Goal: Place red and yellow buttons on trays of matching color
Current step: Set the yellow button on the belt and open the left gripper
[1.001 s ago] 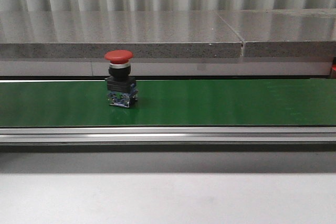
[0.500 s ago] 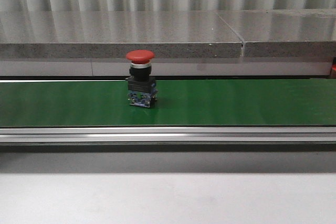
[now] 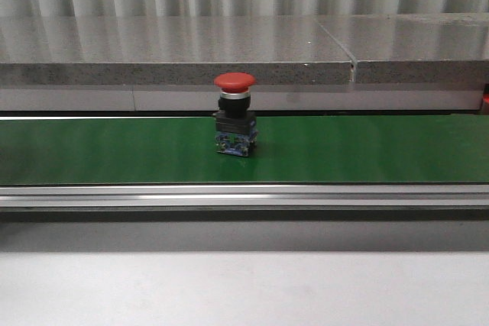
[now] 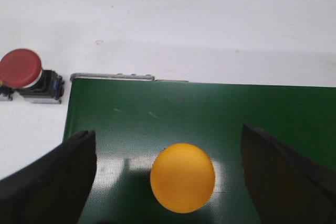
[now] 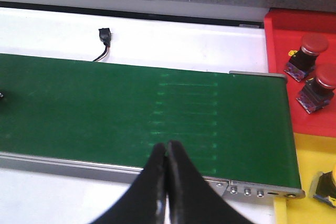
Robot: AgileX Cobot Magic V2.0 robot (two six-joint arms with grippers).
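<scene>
red button [image 3: 234, 115] upright on green belt [image 3: 367, 150] | right pincer [image 5: 167, 153] closed

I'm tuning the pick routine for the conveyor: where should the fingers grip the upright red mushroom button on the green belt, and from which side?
Probably from above, closing on the black square body of the red mushroom-head push button. It stands upright on the green conveyor belt; its domed cap is wider and rounded, likelier to slip, while the body below offers flat opposite faces.
</scene>
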